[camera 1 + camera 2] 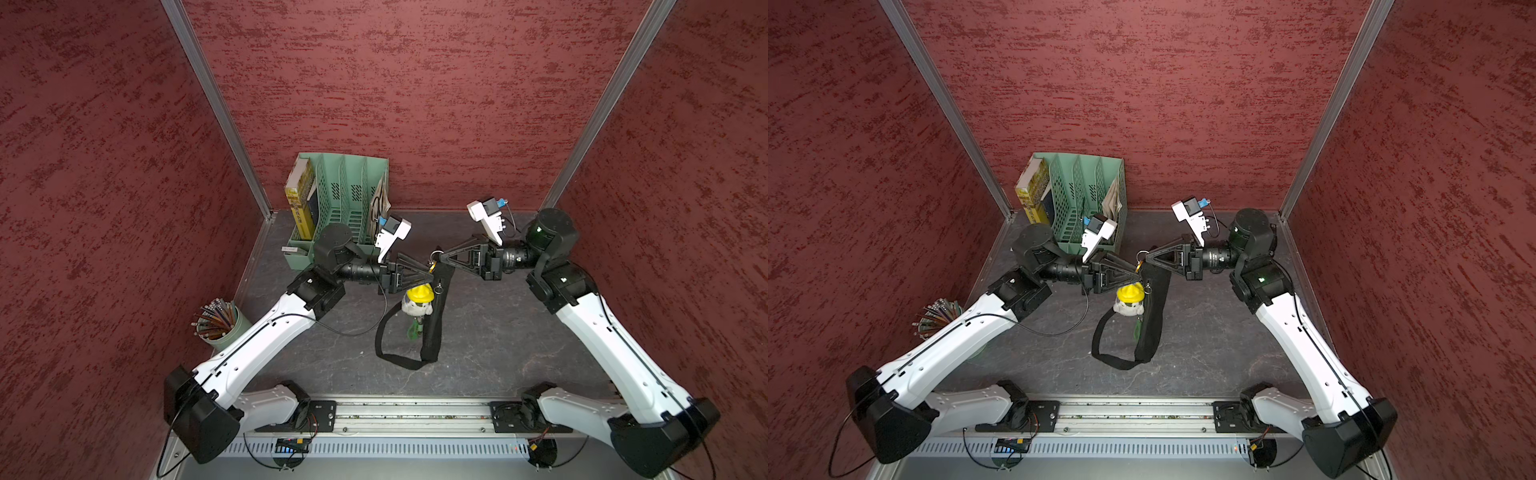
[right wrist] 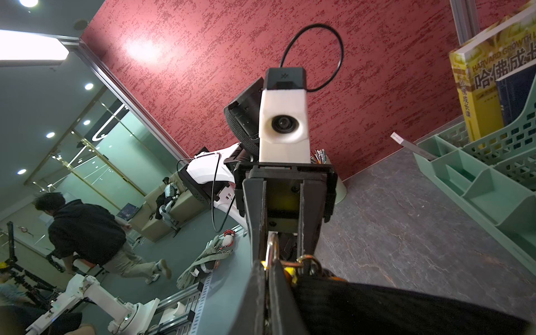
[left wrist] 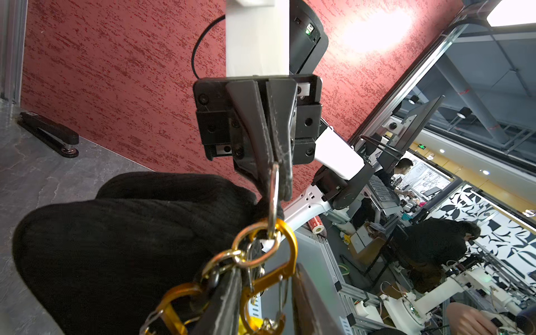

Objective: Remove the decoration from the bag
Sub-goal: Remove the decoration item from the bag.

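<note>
Now decoration (image 1: 419, 300) hangs below both jaws, beside bag (image 1: 434, 316).

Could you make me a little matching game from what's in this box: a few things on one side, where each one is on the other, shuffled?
Things:
1. plush toy with yellow hat
2. yellow book
3. pencils
4. silver key ring

Places:
A. standing in the green file rack
B. pinched in the right gripper
C. hanging beside the black bag
D. in the round cup near the left arm

Pairs: 1-C, 2-A, 3-D, 4-B
</note>
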